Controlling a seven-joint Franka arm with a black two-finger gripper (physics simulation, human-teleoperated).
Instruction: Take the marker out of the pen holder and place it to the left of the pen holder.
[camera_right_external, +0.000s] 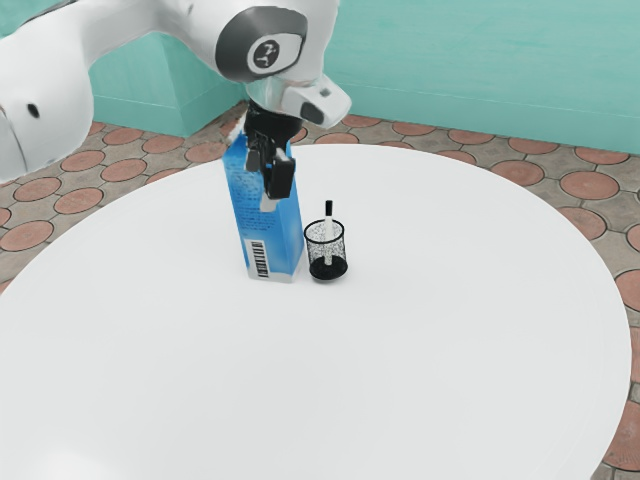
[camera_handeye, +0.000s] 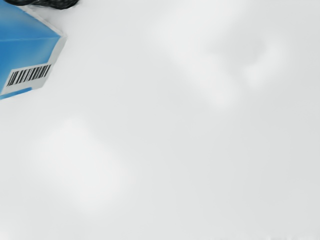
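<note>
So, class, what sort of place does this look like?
Possibly a patio or courtyard, in simulation: a round white table stands on a floor of reddish round paving, with teal walls behind.

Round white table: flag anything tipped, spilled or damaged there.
Nothing stands out: the tall blue carton and black mesh pen holder stand upright, the black-capped white marker inside the holder. The gripper partly hides the carton's top.

The place looks like a patio or a casual room in a home or café — which of these cannot be told. Turquoise walls (camera_right_external: 450, 60) rise beyond a floor of rounded reddish tiles (camera_right_external: 590, 185) set in grey-brown paving (camera_right_external: 548, 172) — and before them spreads a smooth, round white table (camera_right_external: 400, 380).
</note>
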